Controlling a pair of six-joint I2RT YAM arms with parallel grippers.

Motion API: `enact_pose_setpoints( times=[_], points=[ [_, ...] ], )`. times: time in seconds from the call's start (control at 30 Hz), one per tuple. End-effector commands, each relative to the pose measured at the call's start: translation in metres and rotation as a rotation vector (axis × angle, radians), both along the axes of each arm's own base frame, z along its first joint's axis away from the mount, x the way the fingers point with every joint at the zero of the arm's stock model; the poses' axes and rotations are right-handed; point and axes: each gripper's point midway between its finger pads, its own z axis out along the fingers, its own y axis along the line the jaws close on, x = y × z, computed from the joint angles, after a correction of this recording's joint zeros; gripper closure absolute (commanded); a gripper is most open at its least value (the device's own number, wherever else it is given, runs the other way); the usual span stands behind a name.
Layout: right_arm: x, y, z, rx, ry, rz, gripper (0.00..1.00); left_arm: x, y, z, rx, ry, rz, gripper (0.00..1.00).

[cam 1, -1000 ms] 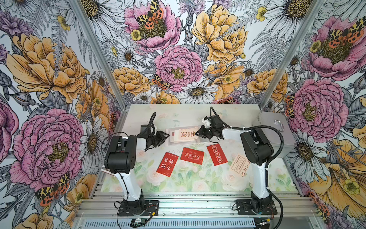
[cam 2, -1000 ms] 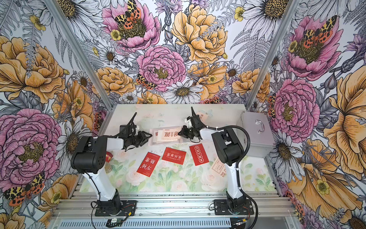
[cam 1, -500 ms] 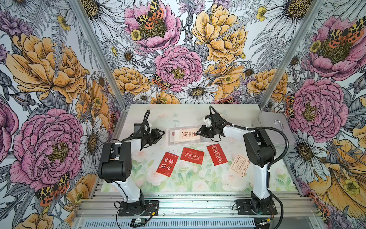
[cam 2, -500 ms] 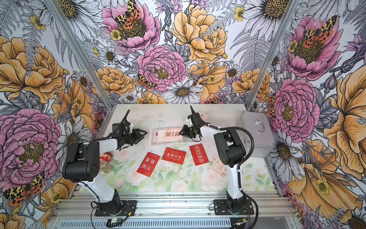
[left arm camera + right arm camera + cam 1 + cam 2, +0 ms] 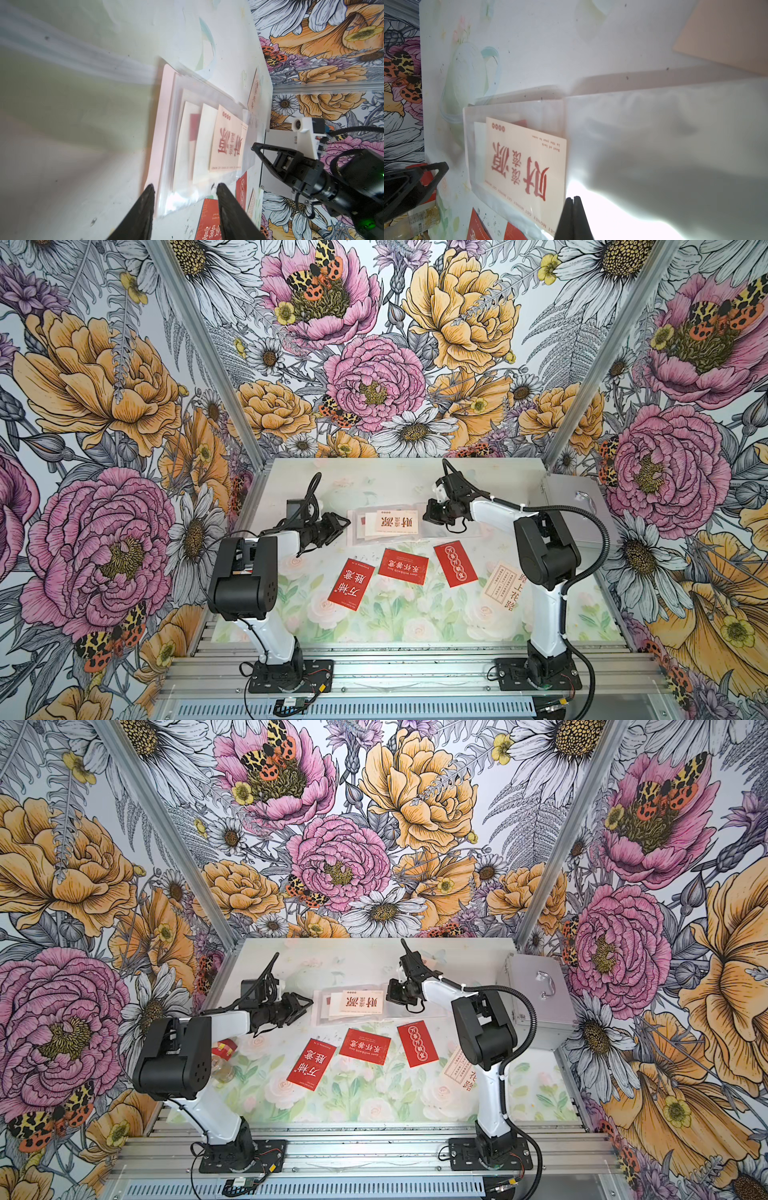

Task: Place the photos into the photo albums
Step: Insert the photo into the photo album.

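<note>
The pale-pink photo album [image 5: 359,531] lies open in the middle of the table surface [image 5: 395,626], somewhat nearer to the far edge; a cream photo [image 5: 397,522] with large red characters lies on its open page, over paler cards and a red one; whether it is fully inside the clear sleeve, I cannot tell. Compared with one second ago, this cream photo seems to sit slightly more toward the right edge.

The left gripper [image 5: 340,527] hovers just beside the album's left end; its jaws stand open and hold nothing. Its tips are almost where they were one second ago; the black elbow of the left arm is now nearer to the front edge, as it was already half a second ago.

The right gripper [image 5: 427,516] is at the right end of the cream photo, with its jaws closed tight; its tips are at the edge of the clear sleeve, but I cannot tell whether the film is pinched between them. It has moved a little to the right.

Between the album and the front edge, the left red photo [image 5: 351,585], the middle red photo [image 5: 403,566] and the right red photo [image 5: 455,570] lie in a row; a second cream photo [image 5: 503,583] lies further right, partly behind the right arm; none of these has moved. A silver metal case [image 5: 536,1006] stands at the far right corner; a small bottle with a red label [image 5: 224,1056] lies near the left edge.
</note>
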Motion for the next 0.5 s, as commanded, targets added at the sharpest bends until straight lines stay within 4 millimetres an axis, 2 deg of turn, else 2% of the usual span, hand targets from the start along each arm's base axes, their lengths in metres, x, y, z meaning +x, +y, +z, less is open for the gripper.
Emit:
enact_pose_setpoints(
  times=[0.0, 0.23, 0.33, 0.37, 0.47],
  points=[
    [0.009, 0.006, -0.007, -0.014, 0.0, 0.002, 0.98, 0.008, -0.006, -0.001, 0.025, -0.019, -0.026, 0.5],
    [0.012, 0.011, -0.013, -0.027, 0.017, 0.01, 0.98, 0.008, -0.017, -0.01, 0.027, -0.003, -0.054, 0.5],
    [0.013, 0.015, -0.015, -0.02, 0.022, 0.015, 0.98, 0.009, -0.023, -0.007, 0.028, -0.012, -0.068, 0.5],
    [0.013, 0.018, -0.015, -0.016, 0.024, 0.019, 0.98, 0.008, -0.024, -0.02, 0.028, 0.021, -0.071, 0.5],
    [0.013, 0.024, -0.018, -0.011, 0.032, 0.031, 0.98, 0.01, -0.025, -0.023, 0.028, 0.024, -0.074, 0.5]
  ],
)
